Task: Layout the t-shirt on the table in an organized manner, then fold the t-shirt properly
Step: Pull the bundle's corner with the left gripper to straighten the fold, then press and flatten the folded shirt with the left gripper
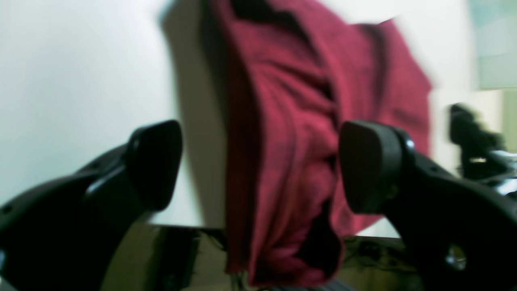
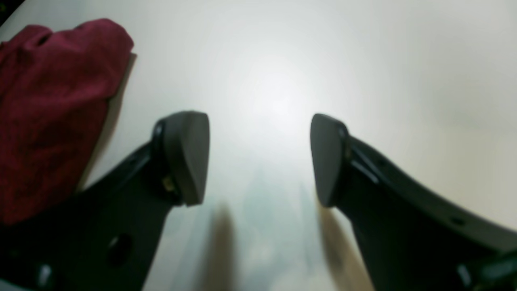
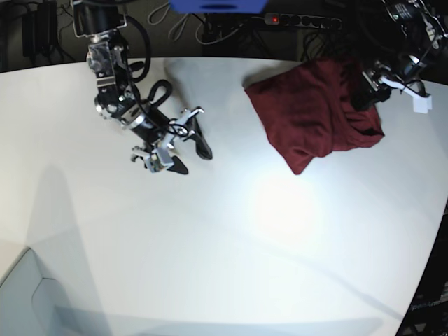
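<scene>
The dark maroon t-shirt (image 3: 315, 115) lies crumpled in a heap at the far right of the white table (image 3: 210, 245). In the left wrist view the t-shirt (image 1: 282, 121) is bunched in folds, and its lower end reaches over the table's edge (image 1: 181, 224). My left gripper (image 1: 262, 165) is open, with the cloth showing between its fingers; whether it touches is unclear. In the base view it (image 3: 369, 87) is at the shirt's far right corner. My right gripper (image 2: 260, 159) is open and empty over bare table (image 2: 363, 60), with the shirt (image 2: 48, 113) to its left. In the base view it (image 3: 194, 161) is well left of the shirt.
A power strip with a red light (image 3: 301, 21) and cables lie behind the table's far edge. A blue object (image 3: 217, 5) is at the top. The table's curved edge (image 3: 434, 231) runs down the right side. A dark blurred object (image 1: 476, 137) is at the left wrist view's right.
</scene>
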`<state>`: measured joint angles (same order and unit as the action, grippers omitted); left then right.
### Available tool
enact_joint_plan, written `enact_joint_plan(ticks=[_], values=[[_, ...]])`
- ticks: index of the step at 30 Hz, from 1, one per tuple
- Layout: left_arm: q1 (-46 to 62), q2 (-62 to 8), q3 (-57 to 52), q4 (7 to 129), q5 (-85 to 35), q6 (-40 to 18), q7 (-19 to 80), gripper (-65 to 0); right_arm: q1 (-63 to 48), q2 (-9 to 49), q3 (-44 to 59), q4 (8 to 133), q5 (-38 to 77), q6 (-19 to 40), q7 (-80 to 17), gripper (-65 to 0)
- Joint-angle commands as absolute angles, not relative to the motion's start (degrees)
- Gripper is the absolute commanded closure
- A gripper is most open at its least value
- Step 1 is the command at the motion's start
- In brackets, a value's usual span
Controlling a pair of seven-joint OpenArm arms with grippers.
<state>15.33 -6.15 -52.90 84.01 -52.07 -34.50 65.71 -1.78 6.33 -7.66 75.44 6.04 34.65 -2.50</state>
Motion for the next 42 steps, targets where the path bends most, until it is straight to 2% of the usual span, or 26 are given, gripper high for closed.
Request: enact_joint_plan(ticks=[1, 6, 18, 21, 26, 30, 31, 37, 42], values=[[14.5, -6.6, -53.1, 84.8, -50.9, -34.6, 65.1, -59.1, -1.0, 6.5, -7.6, 76.5, 6.9, 35.0, -0.9, -39.0], [12.9, -4.5, -53.1, 84.7, -44.7, -34.6, 65.2, -59.3, -1.1, 6.5, -7.4, 76.5, 6.9, 35.0, -0.9, -39.0], [13.3, -2.3, -44.2, 84.5, -43.9, -35.0, 64.7, -58.4, -0.9, 6.5, -7.3, 76.5, 6.9, 35.0, -0.9, -39.0], [13.1, -2.5, -42.3, 84.5, -43.9, -35.0, 64.7, -50.2, -0.9, 6.5, -7.3, 76.5, 6.9, 35.0, -0.9, -39.0], [12.1, -3.0, -39.9, 81.4, -43.8, -35.0, 64.7, -20.3, -0.8, 7.3, -7.3, 76.5, 6.9, 35.0, -0.9, -39.0], [9.5, -5.1, -36.6, 74.7, -43.8, -35.0, 64.7, -2.5, -0.6, 8.0, -6.4, 76.6, 6.9, 35.0, -0.9, -39.0], [8.7, -6.2, -35.2, 73.3, -43.8, -34.9, 64.7, 0.0, -0.6, 8.7, -5.3, 76.6, 6.9, 35.0, -0.9, -39.0], [3.1, -12.2, -24.5, 69.9, -43.8, -34.9, 64.6, -0.2, -0.6, 9.4, 1.9, 76.7, 7.0, 35.0, -0.9, -39.0], [-5.8, -20.1, -9.1, 69.5, -43.7, -34.7, 64.6, -0.2, -0.7, 11.4, 5.8, 76.7, 7.0, 35.1, -0.9, -39.0]])
